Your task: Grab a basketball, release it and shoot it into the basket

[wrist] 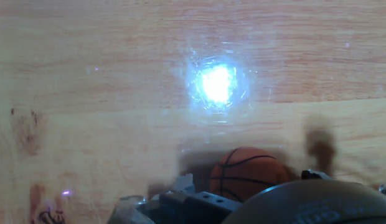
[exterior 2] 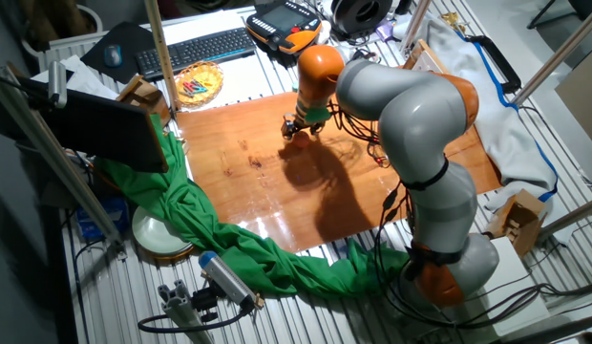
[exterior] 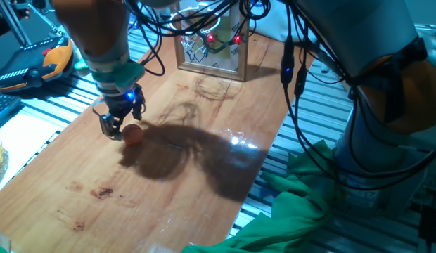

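The small orange basketball (exterior: 133,135) with dark seam lines lies on the wooden tabletop (exterior: 190,176). My gripper (exterior: 119,121) hangs just above it and a little to its left, with the fingers apart and holding nothing. In the hand view the ball (wrist: 246,174) sits at the bottom edge, partly hidden by the hand's body. In the other fixed view the ball (exterior 2: 300,137) shows right under the gripper (exterior 2: 294,127). The basket (exterior: 195,46), a rim with a white net on a wooden-framed clear backboard (exterior: 216,49), stands at the table's far edge.
An orange-and-black object (exterior: 42,63) lies off the table at the far left. Green cloth (exterior: 302,204) drapes over the near right edge. Black cables (exterior: 295,63) hang from the arm by the backboard. A keyboard (exterior 2: 196,48) and a bowl (exterior 2: 199,81) sit beyond the table.
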You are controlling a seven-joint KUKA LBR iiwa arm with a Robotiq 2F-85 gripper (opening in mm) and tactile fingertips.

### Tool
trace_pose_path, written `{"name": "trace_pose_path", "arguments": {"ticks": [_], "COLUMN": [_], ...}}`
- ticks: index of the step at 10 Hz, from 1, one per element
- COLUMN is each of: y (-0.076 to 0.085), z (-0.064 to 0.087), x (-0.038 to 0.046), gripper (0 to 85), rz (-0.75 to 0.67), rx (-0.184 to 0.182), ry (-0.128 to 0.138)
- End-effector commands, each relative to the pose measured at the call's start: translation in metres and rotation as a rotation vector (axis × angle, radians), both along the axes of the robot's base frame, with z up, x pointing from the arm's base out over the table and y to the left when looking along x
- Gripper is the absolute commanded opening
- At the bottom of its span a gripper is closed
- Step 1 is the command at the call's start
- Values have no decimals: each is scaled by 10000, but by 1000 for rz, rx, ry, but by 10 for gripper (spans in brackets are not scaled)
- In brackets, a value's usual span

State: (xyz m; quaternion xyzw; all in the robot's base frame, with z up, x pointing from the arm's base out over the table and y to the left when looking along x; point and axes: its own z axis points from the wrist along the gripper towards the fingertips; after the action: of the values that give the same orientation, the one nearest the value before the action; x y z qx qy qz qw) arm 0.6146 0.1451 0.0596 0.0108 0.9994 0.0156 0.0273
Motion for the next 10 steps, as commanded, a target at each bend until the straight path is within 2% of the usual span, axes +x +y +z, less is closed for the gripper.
{"name": "trace_pose_path", "arguments": {"ticks": [1, 5, 7, 10], "y": [-3, 33, 28, -13], "z": [-14, -95, -105, -167], "x": [6, -8, -11, -29], "gripper": [850, 850, 850, 850], "rz": [1, 0, 2, 3], "rx": [2, -10, -11, -14], "ry": [1, -2, 9, 4]}}
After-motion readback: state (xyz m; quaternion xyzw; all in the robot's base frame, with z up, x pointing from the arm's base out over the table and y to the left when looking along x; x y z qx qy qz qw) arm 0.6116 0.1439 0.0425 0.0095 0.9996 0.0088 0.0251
